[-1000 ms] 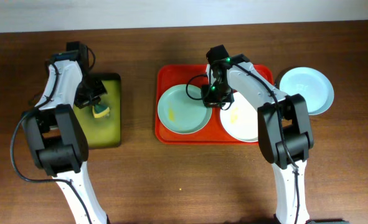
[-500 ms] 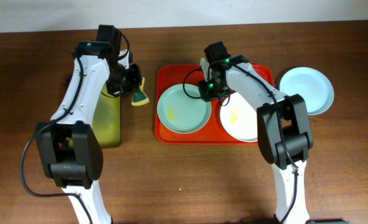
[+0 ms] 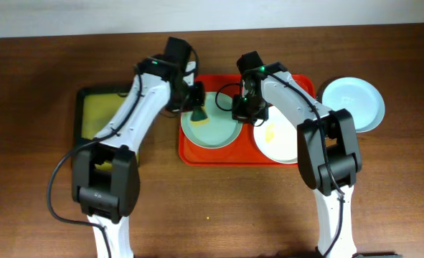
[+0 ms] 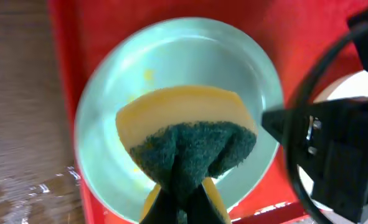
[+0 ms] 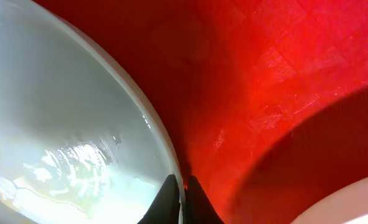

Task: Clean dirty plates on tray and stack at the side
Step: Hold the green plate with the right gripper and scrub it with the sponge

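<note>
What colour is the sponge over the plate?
The sponge is yellow with a dark green scouring side. It shows best in the left wrist view.

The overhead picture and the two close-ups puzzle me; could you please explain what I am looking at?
Two robot arms stand at a wooden table. One picture looks down from above; the other two come from cameras on the arms' wrists. A red tray holds a blue-green plate and a smeared white plate; a second blue-green plate sits beside it on the table, and a green tray lies at the left. The left claw grips a sponge over the first blue-green plate; the right claw pinches that plate's rim.
</note>
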Controlling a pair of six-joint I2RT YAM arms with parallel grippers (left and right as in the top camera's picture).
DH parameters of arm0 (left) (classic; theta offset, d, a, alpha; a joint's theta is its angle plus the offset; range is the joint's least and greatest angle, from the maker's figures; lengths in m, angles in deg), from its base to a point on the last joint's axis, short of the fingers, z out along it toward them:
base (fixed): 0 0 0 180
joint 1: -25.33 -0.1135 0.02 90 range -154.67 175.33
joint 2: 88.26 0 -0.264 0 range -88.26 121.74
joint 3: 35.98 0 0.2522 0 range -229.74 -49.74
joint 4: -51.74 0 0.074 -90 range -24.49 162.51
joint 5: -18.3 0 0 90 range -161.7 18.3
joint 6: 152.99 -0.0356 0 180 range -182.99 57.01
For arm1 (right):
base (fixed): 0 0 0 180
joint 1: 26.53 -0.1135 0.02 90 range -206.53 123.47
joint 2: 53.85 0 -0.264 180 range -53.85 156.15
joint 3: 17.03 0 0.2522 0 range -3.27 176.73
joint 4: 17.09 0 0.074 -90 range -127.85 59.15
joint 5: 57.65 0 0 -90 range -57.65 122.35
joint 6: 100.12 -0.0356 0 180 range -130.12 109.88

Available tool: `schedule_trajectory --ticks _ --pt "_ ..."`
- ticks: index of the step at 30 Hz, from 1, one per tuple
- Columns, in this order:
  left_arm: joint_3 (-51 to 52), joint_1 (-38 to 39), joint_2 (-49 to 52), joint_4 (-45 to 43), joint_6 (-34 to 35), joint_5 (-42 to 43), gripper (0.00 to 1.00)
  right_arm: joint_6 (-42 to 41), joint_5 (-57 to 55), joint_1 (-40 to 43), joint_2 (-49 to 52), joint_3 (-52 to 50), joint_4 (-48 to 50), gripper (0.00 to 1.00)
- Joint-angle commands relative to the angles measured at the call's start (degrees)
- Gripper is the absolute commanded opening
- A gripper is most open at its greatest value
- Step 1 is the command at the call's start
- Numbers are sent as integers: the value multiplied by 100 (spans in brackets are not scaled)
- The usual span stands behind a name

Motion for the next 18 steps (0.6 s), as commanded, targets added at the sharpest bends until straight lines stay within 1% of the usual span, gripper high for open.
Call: schedule_trajectory --ticks 1,7,11,12,14,16,17,18 --pt "103 116 111 -262 79 -4 0 168 -310 -17 155 -140 -81 4" --pt "111 129 673 -433 72 -72 0 184 -323 -17 155 -140 28 4" --pt "122 129 1029 -868 0 -251 0 184 -367 -17 155 -140 26 4" --pt "131 129 1115 -863 -13 -494 0 186 -369 -17 155 -146 26 4" --pt "133 122 1152 -721 -11 -1456 0 186 -369 -17 155 -162 24 4" --pt "109 101 1115 -612 -11 -2096 0 186 -369 -17 155 -199 28 4" --pt "42 90 1064 -511 -11 -2284 0 186 -372 -17 155 -229 48 4" --pt "-22 87 1025 -448 -9 -2271 0 186 -372 -17 155 -267 81 4"
